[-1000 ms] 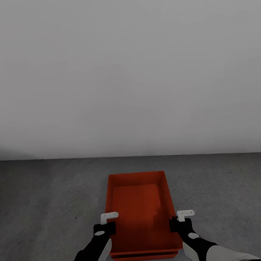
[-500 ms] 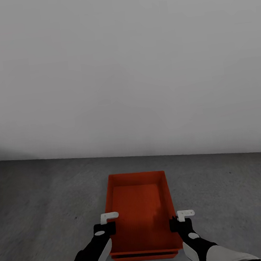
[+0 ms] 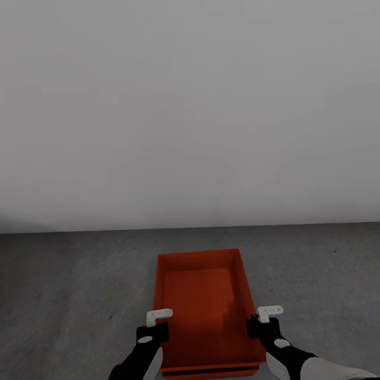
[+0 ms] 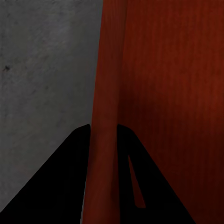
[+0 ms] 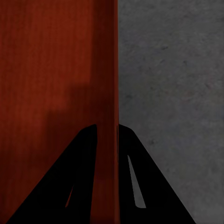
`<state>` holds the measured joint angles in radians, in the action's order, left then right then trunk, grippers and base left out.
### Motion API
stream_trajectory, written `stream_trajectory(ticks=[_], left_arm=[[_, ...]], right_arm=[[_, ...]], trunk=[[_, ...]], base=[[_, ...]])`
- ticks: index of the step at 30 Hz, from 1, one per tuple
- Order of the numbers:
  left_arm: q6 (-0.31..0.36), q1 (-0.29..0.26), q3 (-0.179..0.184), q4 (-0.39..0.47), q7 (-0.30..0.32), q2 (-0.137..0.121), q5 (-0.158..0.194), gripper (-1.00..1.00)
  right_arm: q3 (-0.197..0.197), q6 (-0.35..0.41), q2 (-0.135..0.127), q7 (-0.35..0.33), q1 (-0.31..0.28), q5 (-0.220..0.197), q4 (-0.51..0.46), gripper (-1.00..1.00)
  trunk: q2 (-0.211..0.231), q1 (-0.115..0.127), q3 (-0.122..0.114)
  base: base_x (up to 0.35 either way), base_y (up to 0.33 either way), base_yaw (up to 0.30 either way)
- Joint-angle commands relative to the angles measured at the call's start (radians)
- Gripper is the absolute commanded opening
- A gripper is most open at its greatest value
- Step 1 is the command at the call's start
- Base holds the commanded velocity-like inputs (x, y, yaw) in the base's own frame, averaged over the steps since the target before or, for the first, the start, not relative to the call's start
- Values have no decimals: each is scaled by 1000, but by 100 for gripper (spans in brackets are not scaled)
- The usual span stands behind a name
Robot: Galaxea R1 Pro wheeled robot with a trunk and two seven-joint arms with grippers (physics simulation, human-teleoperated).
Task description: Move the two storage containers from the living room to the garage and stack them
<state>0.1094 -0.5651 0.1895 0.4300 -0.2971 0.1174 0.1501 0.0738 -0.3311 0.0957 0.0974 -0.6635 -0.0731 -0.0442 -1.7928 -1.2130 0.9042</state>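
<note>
Two orange-red, finely ribbed, topless plastic bins, one nested on the other: upper bin [image 3: 204, 306] held by both arms, lower bin's rim [image 3: 211, 374] just visible as a second orange edge beneath its near end. Both low over the dark grey speckled concrete floor [image 3: 61, 299], near the plain pale grey wall [image 3: 179, 97] (whether the lower one actually rests on the concrete, hard to tell from this angle).

Left tool [image 3: 152, 331] pinching the bin's left wall, one finger [image 4: 56, 186] outside and the other inside, rim squeezed between. Right tool [image 5: 107, 140] clamped the same way on the right wall, also seen in the head view [image 3: 258, 322].

Judged as the final seating of the stack, release not yet made.

Risks from here:
- Opening one tool before the other: likely tilt of the upper bin, one end riding up on the lower rim.
- Releasing while not fully seated: drop, bounce, possible skew or slide off.
- Withdrawing upward with a finger inside the wall: snagging the rim, lifting or dragging the bin out of place.
- Pressing down too hard: thin walls flexing, bins jamming (or the lower one skidding on the concrete).
</note>
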Motion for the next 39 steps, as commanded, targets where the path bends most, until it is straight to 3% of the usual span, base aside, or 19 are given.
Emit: stream_trajectory(ticks=[1, 38, 39], left_arm=[[7, -1, -50, -1, -30, -3, 13, -100], [9, 0, -47, -17, -30, -2, 14, -100], [9, 1, -47, -17, -30, -2, 14, -100]], right_arm=[[-32, -37, -8, -2, -1, -15, -2, -100], [-32, -37, -10, -3, -1, -2, -2, -100], [-32, -37, -10, -3, -1, -2, -2, 100]], trunk=[[0, 0, 1], [0, 0, 1], [0, 0, 1]], base=[[0, 0, 0], [0, 0, 0], [0, 0, 0]])
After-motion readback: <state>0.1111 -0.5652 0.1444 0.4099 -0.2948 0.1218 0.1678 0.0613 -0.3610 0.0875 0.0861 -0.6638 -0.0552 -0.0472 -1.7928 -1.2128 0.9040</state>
